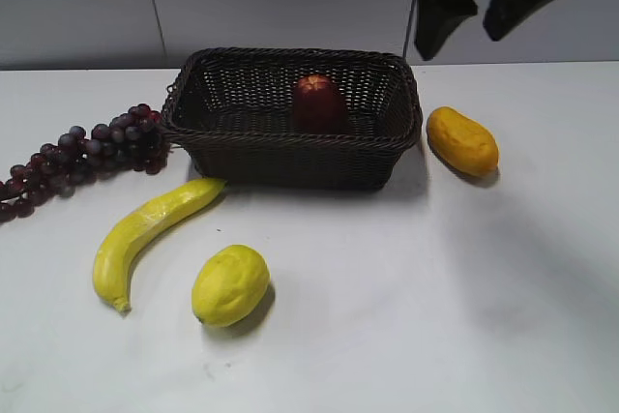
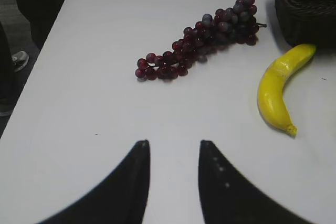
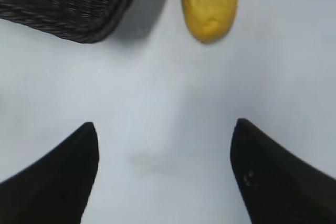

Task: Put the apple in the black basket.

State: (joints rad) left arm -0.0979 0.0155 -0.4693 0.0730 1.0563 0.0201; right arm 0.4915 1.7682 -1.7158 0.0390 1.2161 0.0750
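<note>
dark red apple [image 1: 316,101] upright in black basket [image 1: 290,157]

There was one apple [image 1: 317,101], one black basket [image 1: 290,157] and one grape bunch [image 1: 82,154]. One banana [image 1: 150,234], one lemon [image 1: 230,284] and one mango [image 1: 462,140] lay there too.

Grape bunch [image 2: 202,40] beside banana [image 2: 281,87], black basket [image 2: 307,3] corner behind.

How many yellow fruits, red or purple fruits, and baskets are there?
Yellow fruits: 3 (curved yellow banana, round yellow lemon, orange-yellow oblong mango)
Red or purple fruits: 2 (dark red apple, purple grape bunch)
Baskets: 1 (dark woven wicker basket)
Total: 6
</note>
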